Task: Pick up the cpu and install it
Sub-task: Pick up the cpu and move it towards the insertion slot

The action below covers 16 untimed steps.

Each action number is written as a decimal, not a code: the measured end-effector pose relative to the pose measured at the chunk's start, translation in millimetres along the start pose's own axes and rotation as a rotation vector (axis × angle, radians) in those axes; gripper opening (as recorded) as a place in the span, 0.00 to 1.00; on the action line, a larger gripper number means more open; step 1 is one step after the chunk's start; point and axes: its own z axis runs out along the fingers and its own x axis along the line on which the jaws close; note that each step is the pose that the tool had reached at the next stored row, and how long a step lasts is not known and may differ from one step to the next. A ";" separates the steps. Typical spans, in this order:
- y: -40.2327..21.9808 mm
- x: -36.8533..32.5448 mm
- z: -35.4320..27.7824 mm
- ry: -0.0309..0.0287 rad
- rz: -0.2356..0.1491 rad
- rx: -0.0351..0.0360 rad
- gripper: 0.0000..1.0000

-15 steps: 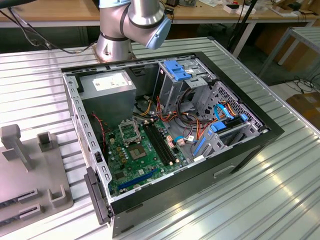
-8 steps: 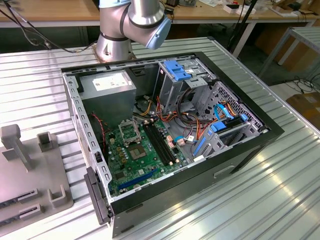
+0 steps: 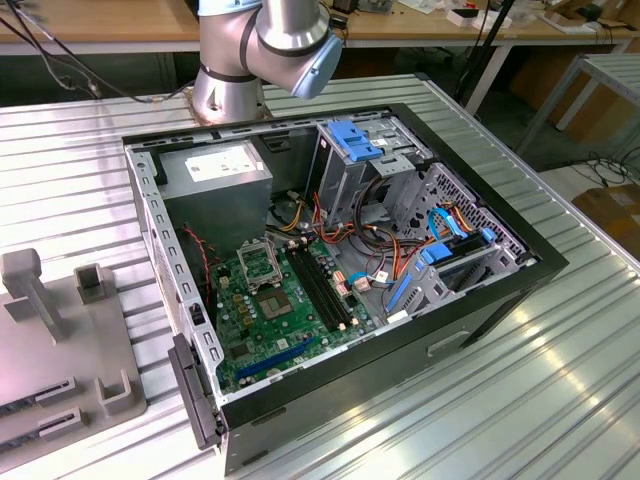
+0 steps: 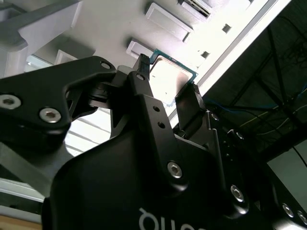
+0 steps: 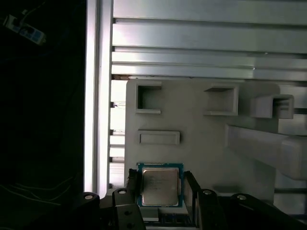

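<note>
Silvery, green-rimmed cpu [image 5: 159, 186] clamped flat in the gripper [image 5: 160, 175], one black finger [image 5: 191, 190] against each opposite edge, seen in both wrist views. Held just above a pale grey fixture tray [image 5: 201, 143] with rectangular pockets, on a ribbed metal table [image 5: 192, 43]. In the exterior view: open computer case [image 3: 520, 270], green motherboard [image 3: 300, 325] inside, metal-framed socket [image 3: 262, 262] on it.

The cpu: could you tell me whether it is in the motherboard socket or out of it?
Out: the cpu sits at the gripper, over the grey tray.
</note>
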 end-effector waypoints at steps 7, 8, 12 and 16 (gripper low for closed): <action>0.0 0.0 -5.7 0.0010 0.000 0.0000 0.47; 0.1 0.0 -6.7 0.0012 0.000 0.0000 0.47; 0.1 0.1 -10.1 0.0015 0.000 -0.0002 0.47; 0.1 0.1 -13.4 0.0023 0.000 -0.0001 0.47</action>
